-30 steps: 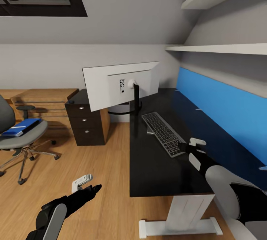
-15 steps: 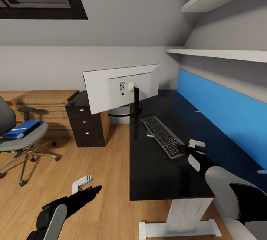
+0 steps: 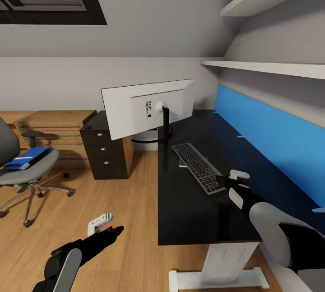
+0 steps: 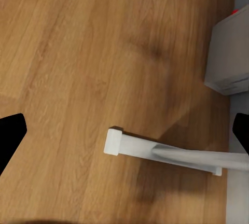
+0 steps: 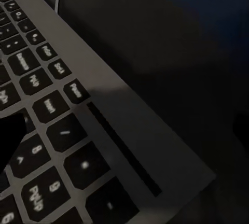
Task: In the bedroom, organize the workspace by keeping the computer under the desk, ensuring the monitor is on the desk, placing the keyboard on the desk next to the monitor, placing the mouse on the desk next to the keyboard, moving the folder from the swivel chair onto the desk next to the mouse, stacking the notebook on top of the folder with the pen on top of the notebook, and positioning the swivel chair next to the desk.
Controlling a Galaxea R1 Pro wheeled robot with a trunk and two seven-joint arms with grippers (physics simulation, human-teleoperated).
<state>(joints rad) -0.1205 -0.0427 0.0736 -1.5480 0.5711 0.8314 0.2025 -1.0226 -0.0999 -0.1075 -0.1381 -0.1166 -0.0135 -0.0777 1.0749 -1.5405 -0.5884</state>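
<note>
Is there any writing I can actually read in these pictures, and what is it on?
"PgUp": on a key of the keyboard, right wrist view; blurred, so this is my best reading.
Other key legends nearby: white marks, some too blurred to read.
Small dark marks on the monitor back, head view: too small to read.
Folder on the swivel chair: no writing I can make out.

i see a glossy black desk [image 3: 194, 210] top, warm wood-grain floor [image 3: 126, 201], matt black keyboard [image 3: 197, 166] keys, padded grey cloth chair [image 3: 22, 170] on shiny chrome legs, and a smooth light monitor [image 3: 135, 109] back.
</note>
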